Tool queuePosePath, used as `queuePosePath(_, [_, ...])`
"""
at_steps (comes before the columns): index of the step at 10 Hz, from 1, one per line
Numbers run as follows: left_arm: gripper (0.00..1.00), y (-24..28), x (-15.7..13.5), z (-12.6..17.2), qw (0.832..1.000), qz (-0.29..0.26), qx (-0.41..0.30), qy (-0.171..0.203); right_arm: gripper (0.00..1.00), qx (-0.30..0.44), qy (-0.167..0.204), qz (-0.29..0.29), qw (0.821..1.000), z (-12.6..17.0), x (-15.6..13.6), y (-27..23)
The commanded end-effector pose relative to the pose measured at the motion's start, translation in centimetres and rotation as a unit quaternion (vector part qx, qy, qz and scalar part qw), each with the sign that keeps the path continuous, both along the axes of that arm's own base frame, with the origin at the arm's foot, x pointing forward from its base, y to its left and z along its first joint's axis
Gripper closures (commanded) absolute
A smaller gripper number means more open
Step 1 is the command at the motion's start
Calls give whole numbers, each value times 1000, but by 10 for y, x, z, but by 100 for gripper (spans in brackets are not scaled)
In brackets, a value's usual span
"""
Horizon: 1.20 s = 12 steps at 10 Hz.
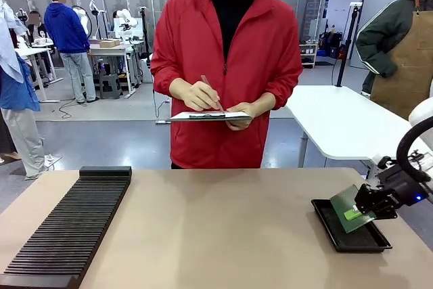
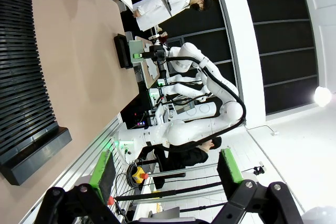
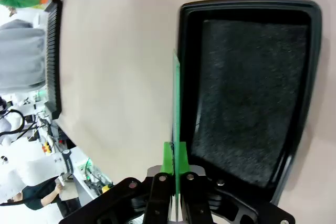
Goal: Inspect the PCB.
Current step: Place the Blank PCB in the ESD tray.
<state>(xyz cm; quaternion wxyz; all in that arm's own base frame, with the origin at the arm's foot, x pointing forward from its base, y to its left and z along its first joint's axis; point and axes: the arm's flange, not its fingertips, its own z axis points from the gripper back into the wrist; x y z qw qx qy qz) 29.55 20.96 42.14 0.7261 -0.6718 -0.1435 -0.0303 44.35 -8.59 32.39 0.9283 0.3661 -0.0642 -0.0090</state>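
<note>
From the right wrist I see the PCB [image 3: 176, 114] only edge-on, a thin green strip; its face is hidden there. The right gripper [image 1: 356, 212] has its fingers clamped on it, tilted over the shallow black tray [image 1: 338, 233]. The left gripper [image 2: 165, 174] has its fingers spread, holding nothing. The tray floor looks matte and grainy; the bench [image 1: 216, 235] is smooth tan.

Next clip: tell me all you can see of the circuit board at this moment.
The circuit board is a thin, flat green rectangle with a dark green face. It is tilted, lifted above the shallow black tray at the table's right side. The right end effector is shut on one edge, green pads on either face. In the right wrist view it appears edge-on as a narrow green line. Whether its lower edge touches the tray is unclear.
</note>
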Motion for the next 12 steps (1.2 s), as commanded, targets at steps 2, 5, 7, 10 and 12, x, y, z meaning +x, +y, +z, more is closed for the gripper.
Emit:
queuePosePath(2, [0,0,-1,5,1000,0,4,5,98,-25,0,-17,1000,-19,18,9])
queuePosePath(5, [0,0,-1,5,1000,0,4,5,98,-32,14,-19,999,-28,25,14])
queuePosePath(7, [0,0,-1,5,1000,0,4,5,94,-35,19,-34,999,-30,29,16])
queuePosePath(10, [0,0,-1,5,1000,0,4,5,52,-46,13,-47,998,-27,27,20])
queuePosePath(12, [0,0,-1,5,1000,0,4,5,19,-57,15,-56,997,-23,22,21])
